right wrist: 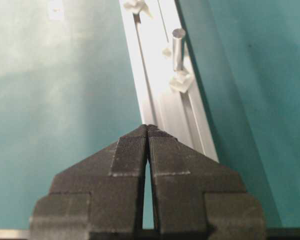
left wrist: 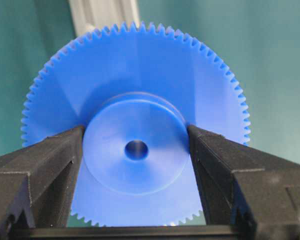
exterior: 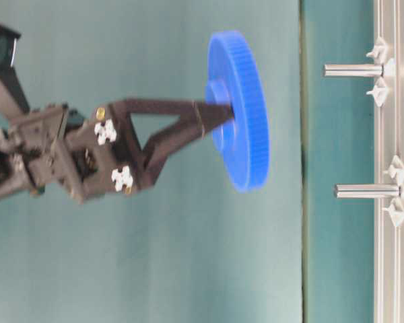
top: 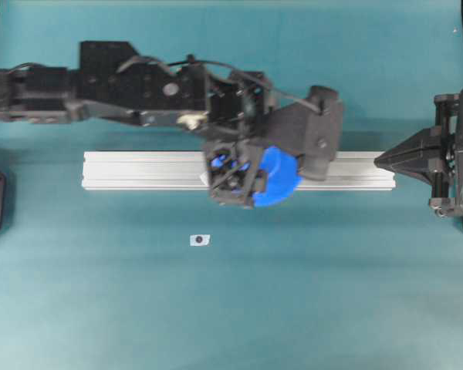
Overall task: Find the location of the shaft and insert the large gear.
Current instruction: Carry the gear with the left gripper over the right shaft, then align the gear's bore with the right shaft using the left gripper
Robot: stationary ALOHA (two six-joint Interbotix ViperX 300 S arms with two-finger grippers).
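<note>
Gripping the raised round hub of the flat bright blue plastic gear [left wrist: 135,125] between its two black fingers [left wrist: 45,170], the left claw [exterior: 215,114] carries the disc in the air above the long ribbed aluminium rail [top: 139,171] lying on the teal worktop [top: 332,293]. The right claw [right wrist: 147,131] sits pinched shut and empty, just off the rail's far end. Two pale upright pins stand on the rail in the table-level view; which one is the intended shaft [exterior: 353,70] I cannot say for certain, and the gear is well clear of both. The risk, as I see it, is choosing the wrong pin, or coming down with the small centre hole off-axis so the hub catches the pin's tip and the disc tilts or slips in the grip. The gear itself looks rigid and clean, with fine teeth all round the rim and a smooth hub.
</note>
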